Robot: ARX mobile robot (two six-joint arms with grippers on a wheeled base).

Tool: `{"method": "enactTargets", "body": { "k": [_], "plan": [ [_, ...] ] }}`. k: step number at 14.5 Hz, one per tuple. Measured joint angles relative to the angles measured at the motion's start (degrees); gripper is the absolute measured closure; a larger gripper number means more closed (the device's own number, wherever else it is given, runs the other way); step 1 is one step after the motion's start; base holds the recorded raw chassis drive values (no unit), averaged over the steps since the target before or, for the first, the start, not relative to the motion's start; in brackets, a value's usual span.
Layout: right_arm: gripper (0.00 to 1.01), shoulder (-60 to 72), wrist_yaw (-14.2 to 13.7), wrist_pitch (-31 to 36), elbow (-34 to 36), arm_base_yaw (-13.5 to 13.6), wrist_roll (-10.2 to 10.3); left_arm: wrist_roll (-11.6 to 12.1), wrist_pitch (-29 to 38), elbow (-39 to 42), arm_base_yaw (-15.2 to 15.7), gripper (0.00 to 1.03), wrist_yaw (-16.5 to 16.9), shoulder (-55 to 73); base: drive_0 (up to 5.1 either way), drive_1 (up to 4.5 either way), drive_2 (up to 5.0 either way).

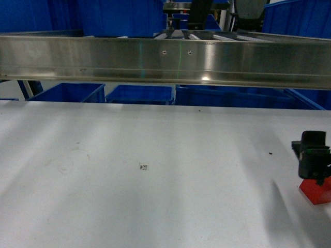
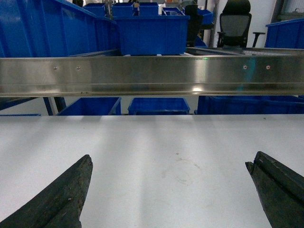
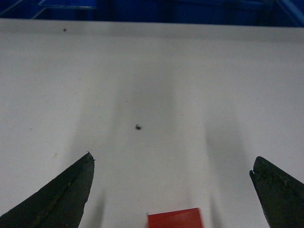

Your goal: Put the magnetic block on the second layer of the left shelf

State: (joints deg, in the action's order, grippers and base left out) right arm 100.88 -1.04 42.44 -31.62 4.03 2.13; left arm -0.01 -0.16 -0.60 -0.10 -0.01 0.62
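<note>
The magnetic block (image 1: 316, 191), small and glossy red, lies on the white table at the far right of the head view. My right gripper (image 1: 312, 165) hangs directly over it. In the right wrist view the block (image 3: 175, 219) shows at the bottom edge, centred between the wide-apart fingers of the right gripper (image 3: 173, 159), which is open and touches nothing. My left gripper (image 2: 171, 161) is open over bare table and is out of the head view. The left shelf second layer (image 1: 165, 59) is the steel rack tier spanning the back, and it bears a blue crate (image 2: 152, 29).
White roller tracks (image 1: 207, 36) run behind the steel rail. More blue crates (image 1: 139, 94) stand below the rail, past the table's far edge. A small square marker (image 1: 144, 167) lies mid-table and a dark speck (image 3: 138, 127) ahead of the right gripper. An office chair (image 2: 236, 23) is far back.
</note>
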Motion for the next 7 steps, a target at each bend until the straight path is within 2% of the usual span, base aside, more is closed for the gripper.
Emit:
{"method": "enactTargets", "body": {
  "k": [4, 7],
  "plan": [
    [0.03, 5.5, 1.1, 1.6, 0.9, 0.9, 0.2, 0.0, 0.0, 0.0, 0.0, 0.05, 0.0, 0.0, 0.0, 0.00, 0.0],
    [0.03, 8.7, 1.0, 4.2, 1.3, 0.1, 0.2, 0.0, 0.0, 0.0, 0.0, 0.05, 0.0, 0.0, 0.0, 0.00, 0.0]
  ]
}}
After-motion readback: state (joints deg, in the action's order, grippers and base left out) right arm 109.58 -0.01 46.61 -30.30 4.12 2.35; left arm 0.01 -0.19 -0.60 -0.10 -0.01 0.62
